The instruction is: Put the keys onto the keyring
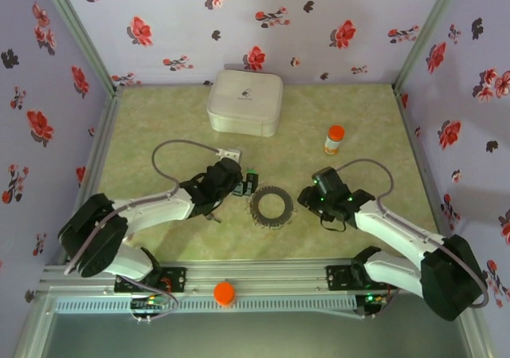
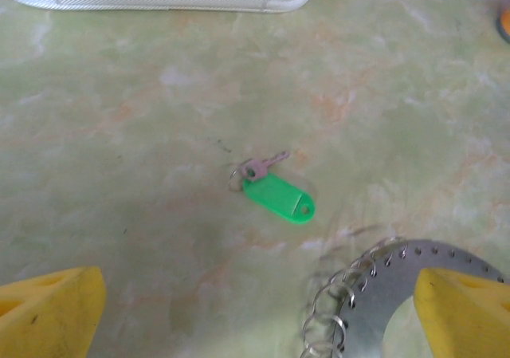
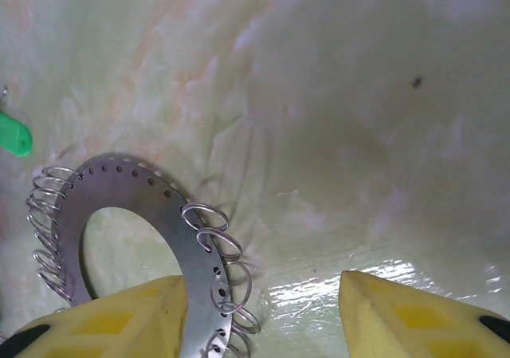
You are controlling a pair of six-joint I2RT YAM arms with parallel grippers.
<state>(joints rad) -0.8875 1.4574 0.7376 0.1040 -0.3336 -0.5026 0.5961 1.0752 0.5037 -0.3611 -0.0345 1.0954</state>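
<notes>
Item one, keyring (image 1: 270,206): a flat grey metal disc with a wide hollow centre. Its band is punched with small holes round the rim and strung with thin wire loops (image 3: 213,242) that stand proud of the edge. It lies flat on the table (image 1: 358,222), just beside the right claw (image 1: 307,197). Expect it to be stiff, light and slick. Lying flat on the mottled green top, it gives you little edge to pinch, so take it across the band with one finger inside the hole and one outside. Keep off the loops, which look springy and likely to bend or snag. Item two, keys (image 2: 275,194): a slim key (image 2: 264,164) of dull metal with a small wire loop at its head, joined to a glossy green plastic tab (image 2: 287,202). They lie on the table near the keyring and ahead of the left claw (image 2: 255,318). Judge them very light and apt to skate. The tab is the broadest, firmest hold, while the key is thin and sits low. Left claw: yellow fingers spread wide, nothing between them, keys in line with the gap. Right claw (image 3: 263,318): fingers apart and clamped on nothing. One fingertip sits at the keyring's rim, and you cannot tell whether it touches.
</notes>
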